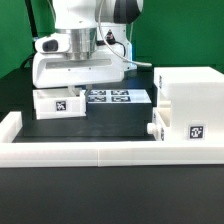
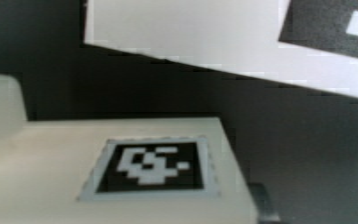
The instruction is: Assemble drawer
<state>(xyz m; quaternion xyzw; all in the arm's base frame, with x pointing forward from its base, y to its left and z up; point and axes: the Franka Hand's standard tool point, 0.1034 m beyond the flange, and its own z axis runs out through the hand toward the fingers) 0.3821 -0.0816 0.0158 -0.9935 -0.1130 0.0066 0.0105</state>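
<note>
A small white drawer part with a black tag (image 1: 57,103) lies on the black table at the exterior view's left. My gripper (image 1: 68,91) stands straight down on its top edge. The fingertips are hidden behind the part. In the wrist view the part (image 2: 149,165) fills the lower frame close under the camera. A dark finger (image 2: 270,203) lies against its side, so the jaws look shut on it. The large white drawer box (image 1: 190,105) stands at the exterior view's right, apart from the gripper.
The marker board (image 1: 115,97) lies flat behind the part, between it and the box. It also shows in the wrist view (image 2: 194,45). A low white wall (image 1: 80,152) runs along the front, with a side piece running back at the left.
</note>
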